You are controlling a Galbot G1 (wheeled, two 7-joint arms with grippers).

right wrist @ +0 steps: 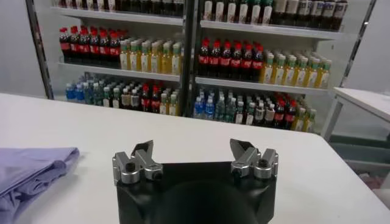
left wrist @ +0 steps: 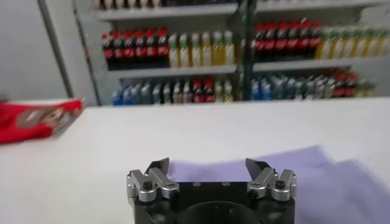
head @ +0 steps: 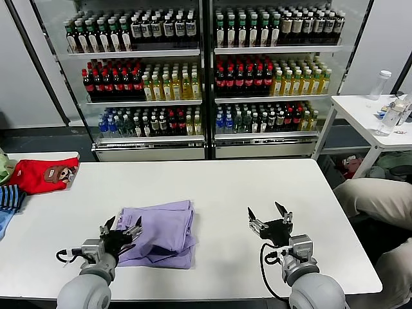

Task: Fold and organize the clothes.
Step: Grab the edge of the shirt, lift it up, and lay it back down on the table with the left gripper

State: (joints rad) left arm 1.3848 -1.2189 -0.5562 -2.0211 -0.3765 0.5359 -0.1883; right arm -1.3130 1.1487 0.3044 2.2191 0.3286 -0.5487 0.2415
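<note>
The lavender T-shirt point(head: 162, 230) lies folded into a rough rectangle on the white table point(head: 212, 187), near its front and left of centre. Its print is hidden. My left gripper point(head: 121, 224) is open and empty at the shirt's near-left edge, just above it. The shirt shows past the fingers in the left wrist view point(left wrist: 317, 176), where the left gripper point(left wrist: 208, 165) stands open. My right gripper point(head: 269, 212) is open and empty over bare table to the right of the shirt. The right wrist view shows the right gripper point(right wrist: 192, 148) and the shirt's edge point(right wrist: 30, 170) off to one side.
A red garment with a brown cartoon face point(head: 44, 174) lies at the table's far left, with a blue striped garment point(head: 9, 199) beside it. Drink coolers point(head: 206, 71) stand behind the table. A small white table with bottles point(head: 380, 116) is at right, and a seated person point(head: 380, 212).
</note>
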